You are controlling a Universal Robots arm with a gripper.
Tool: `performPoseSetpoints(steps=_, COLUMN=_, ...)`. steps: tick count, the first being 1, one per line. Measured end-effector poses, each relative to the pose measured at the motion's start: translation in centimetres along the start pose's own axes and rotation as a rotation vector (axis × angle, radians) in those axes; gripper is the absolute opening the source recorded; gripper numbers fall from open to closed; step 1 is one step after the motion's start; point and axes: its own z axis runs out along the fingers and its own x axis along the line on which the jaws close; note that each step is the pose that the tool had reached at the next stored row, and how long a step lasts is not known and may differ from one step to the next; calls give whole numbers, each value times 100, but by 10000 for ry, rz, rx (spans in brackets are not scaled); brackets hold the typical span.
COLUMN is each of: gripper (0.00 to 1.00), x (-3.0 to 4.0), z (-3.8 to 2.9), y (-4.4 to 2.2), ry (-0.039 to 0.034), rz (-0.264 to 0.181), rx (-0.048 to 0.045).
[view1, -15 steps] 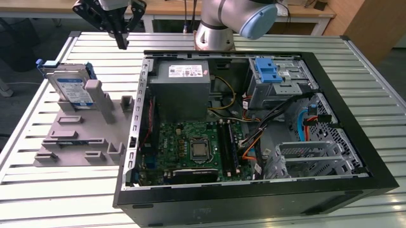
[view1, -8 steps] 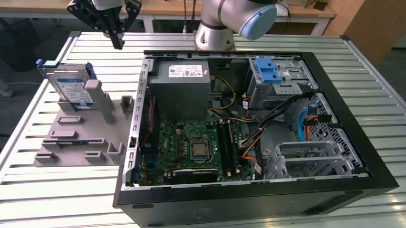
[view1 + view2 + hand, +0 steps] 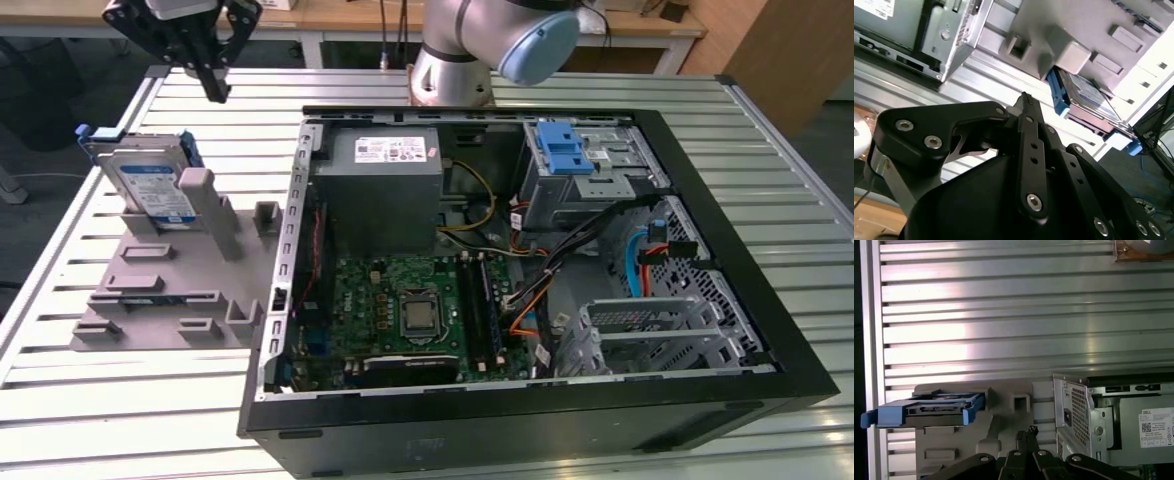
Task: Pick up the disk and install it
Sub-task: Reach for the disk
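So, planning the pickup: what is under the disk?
The disk stands on edge in a grey fixture on the slatted table. Its lower edge is hidden behind the fixture's posts.

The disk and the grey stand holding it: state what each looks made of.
The disk: body looks like bare metal, silvery with a dull sheen; its blue frame looks like plastic, evenly coloured and matte. The grey stand: probably plastic, uniformly matte, with blocky moulded shapes.
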Motion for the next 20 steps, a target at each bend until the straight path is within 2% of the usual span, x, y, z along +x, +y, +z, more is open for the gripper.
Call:
performPoseSetpoints(steps=7, gripper=11, x=319, z=-2, y=-8, ry=2, rz=-1, rx=1)
performPoseSetpoints(steps=8, gripper=11, x=416, z=0, y=-15, ry=-1, rz=1, rx=0)
performPoseSetpoints(steps=9, gripper=11, x=460, z=0, y=-18, ry=0, rz=1, rx=1)
performPoseSetpoints(steps=11, gripper=11, x=507, z=0, y=-22, ry=0, rz=1, rx=0)
performPoseSetpoints(steps=16, gripper=11, x=525, z=-1, y=-23, ry=1, rz=1, rx=1)
performPoseSetpoints(steps=20, gripper=11, x=690, z=-2, y=-36, ry=1, rz=1, rx=1)
